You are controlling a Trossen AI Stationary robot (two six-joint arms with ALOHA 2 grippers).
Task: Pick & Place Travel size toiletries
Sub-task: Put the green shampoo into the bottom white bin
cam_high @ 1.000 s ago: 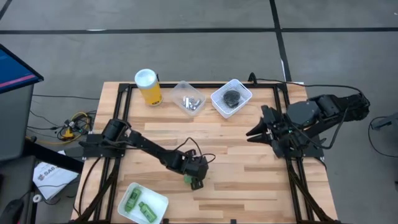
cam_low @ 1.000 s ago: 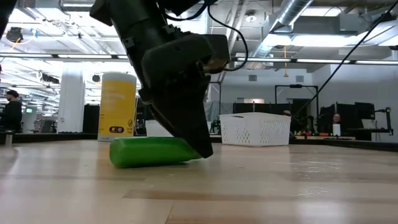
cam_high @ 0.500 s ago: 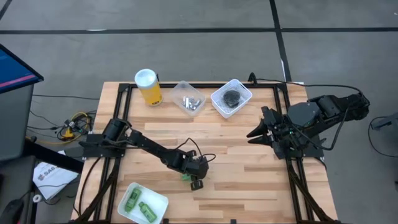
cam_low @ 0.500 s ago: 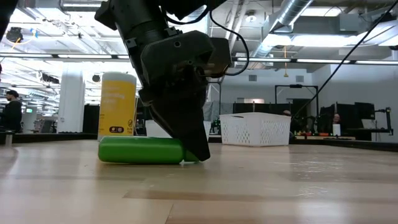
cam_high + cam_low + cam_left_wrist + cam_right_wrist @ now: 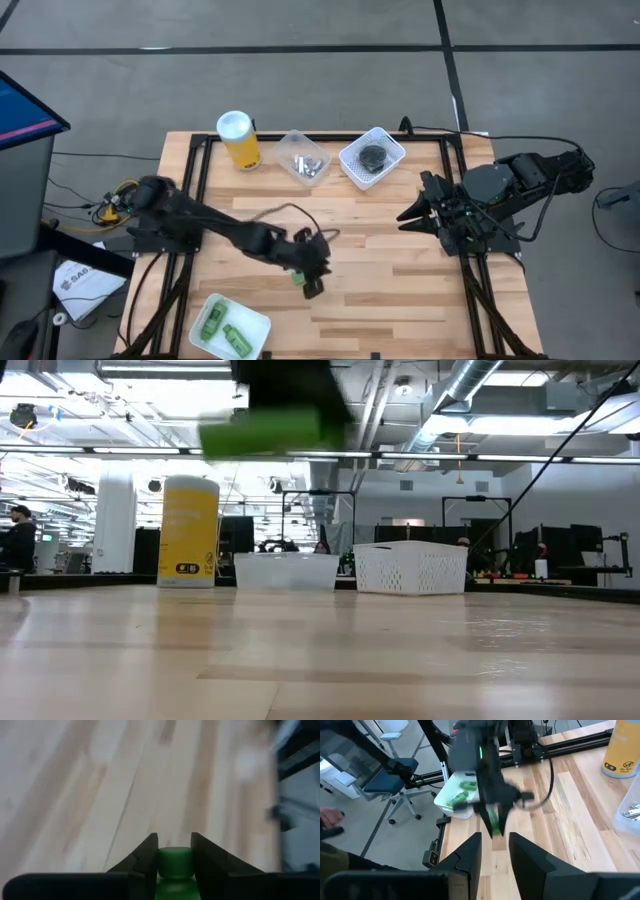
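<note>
One camera looks straight down on the whole table (image 5: 400, 290); another sits level at tabletop height, facing the room. Each wrist camera looks past its own fingers; both share the green bottle (image 5: 174, 862).

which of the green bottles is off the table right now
The green bottle clamped in the left gripper, lifted clear of the wood. The other two green bottles lie in the white tray at the table's front-left.

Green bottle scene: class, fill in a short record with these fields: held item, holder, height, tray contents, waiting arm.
held item: green bottle
holder: left gripper, fingers shut on the bottle
height: bottle clear of the table in the low view
tray contents: white tray at the front left holds two green bottles
waiting arm: right gripper, at the table's right side, holds nothing
</note>
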